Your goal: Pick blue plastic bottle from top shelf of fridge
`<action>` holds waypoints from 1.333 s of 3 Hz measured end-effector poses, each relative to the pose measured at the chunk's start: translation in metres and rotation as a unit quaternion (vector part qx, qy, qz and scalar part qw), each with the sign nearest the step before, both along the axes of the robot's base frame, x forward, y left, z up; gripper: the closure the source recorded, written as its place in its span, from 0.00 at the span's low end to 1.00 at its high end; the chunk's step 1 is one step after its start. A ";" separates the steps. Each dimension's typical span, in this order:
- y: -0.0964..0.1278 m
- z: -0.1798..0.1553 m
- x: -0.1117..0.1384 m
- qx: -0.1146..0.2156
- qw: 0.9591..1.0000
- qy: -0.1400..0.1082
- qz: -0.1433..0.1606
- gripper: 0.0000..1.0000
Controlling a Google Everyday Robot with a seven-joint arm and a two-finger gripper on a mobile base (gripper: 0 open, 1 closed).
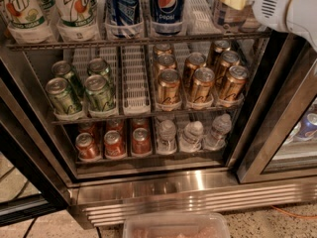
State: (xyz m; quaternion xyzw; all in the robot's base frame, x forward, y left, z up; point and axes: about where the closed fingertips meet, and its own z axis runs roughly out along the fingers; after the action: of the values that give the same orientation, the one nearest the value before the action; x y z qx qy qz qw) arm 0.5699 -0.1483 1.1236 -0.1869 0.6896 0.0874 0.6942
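- White hand [265,4] enters at the top right corner, at the right end of the top shelf [138,39]; its housing shows, and it is clenched.
- Blue plastic bottle [230,18] is held by the hand at the right end of the top shelf, just left of its housing; only its clear lower part shows.
- Tan block sits right above that lower part, touching the hand's left edge; cannot tell if it belongs to the bottle or the hand.
- Two Pepsi bottles [167,6] stand in the middle lanes of the top shelf, left of the task bottle.
- Two 7UP bottles [74,9] stand at the far left of the same shelf.
- Fridge [148,185] is stainless steel, with a ribbed base panel low at the front.
- Middle rack: green cans [79,86] on the left, white ribbed lane tray [134,83] in the centre, gold cans [198,81] on the right in rows.
- Bottom rack: red cans [114,143] on the left, small clear water bottles [193,133] on the right.
- Dark door frame [277,108] runs down the right side; behind the glass further right are blue cans [308,125].
- Clear plastic container [176,227] lies at the near edge, in front of the base panel.
- Dark cables [15,222] lie on the speckled floor at the lower left.
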 end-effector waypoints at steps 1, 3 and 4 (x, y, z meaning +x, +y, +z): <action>0.006 -0.034 -0.036 -0.030 0.998 0.040 0.030 1.00; 0.001 -0.047 -0.048 -0.044 0.997 0.046 0.032 1.00; 0.017 -0.056 -0.055 -0.052 0.995 0.058 0.063 1.00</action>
State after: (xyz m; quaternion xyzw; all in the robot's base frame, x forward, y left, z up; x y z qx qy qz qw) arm 0.5144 -0.1312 1.0676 -0.2604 0.7193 0.1056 0.6353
